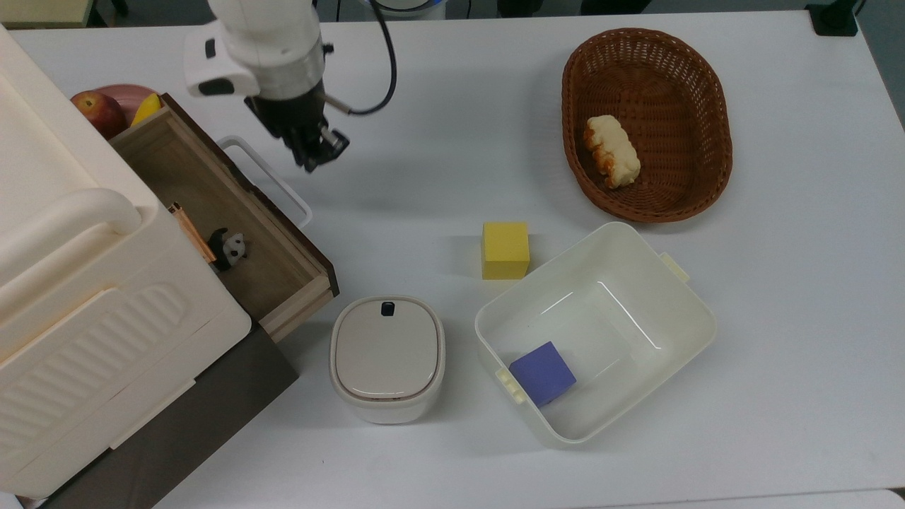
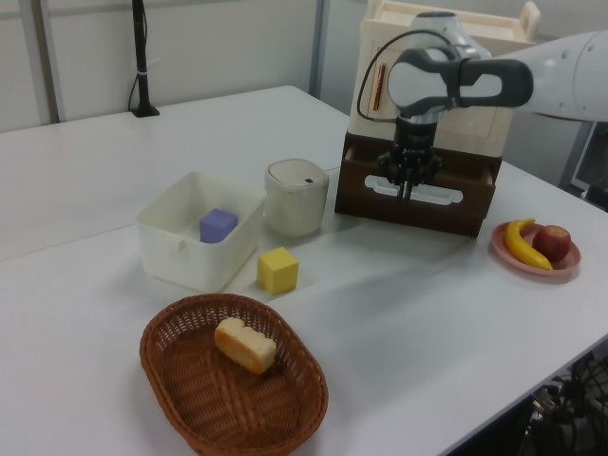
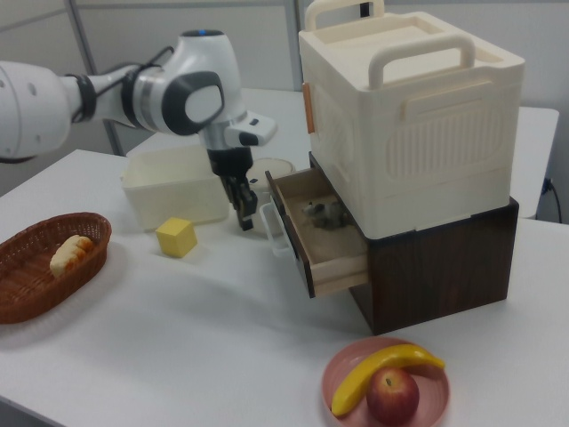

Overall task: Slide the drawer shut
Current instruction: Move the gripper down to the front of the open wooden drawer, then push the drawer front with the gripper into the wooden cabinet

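drawer (image 1: 233, 212) front: bare table | lidded container (image 1: 387, 357) beside its corner

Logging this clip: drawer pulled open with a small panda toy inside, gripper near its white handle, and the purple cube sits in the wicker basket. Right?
Not quite. The purple cube sits in the white plastic bin, as the top view shows; the wicker basket holds a piece of bread. The rest stands: drawer open, gripper near the handle.

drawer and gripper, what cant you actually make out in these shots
- Back of the drawer: top view, hidden under the cream cabinet.
- Whether the gripper touches the white handle: top view shows them apart, left view overlaps them.
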Motion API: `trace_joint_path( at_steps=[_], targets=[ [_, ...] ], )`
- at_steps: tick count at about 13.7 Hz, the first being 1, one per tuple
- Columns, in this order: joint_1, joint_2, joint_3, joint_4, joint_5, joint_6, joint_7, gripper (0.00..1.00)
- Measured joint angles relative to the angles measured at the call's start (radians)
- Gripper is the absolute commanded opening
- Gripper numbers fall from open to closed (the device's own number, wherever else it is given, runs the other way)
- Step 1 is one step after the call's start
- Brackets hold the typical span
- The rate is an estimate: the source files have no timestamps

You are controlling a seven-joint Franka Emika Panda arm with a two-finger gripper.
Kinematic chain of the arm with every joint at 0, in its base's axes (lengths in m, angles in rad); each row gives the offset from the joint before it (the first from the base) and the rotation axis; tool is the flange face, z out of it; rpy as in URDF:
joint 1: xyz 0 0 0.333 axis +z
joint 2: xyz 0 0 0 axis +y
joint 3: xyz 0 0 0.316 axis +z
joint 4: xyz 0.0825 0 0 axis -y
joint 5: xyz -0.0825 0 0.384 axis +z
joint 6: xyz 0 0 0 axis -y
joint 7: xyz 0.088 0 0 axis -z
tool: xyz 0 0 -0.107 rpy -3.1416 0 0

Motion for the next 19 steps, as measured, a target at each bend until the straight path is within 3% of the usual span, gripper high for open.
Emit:
trace_joint_path(
  at_steps=[8,16,19],
  targets=[
    [-0.022,0.069,-0.009,0.013,0.000,0.193,0.139,0.16],
    [-0.066,0.161,-0.046,0.107,0.003,0.312,0.146,0.18],
    [-0.059,0.161,-0.048,0.109,-0.009,0.302,0.108,0.25]
  ],
)
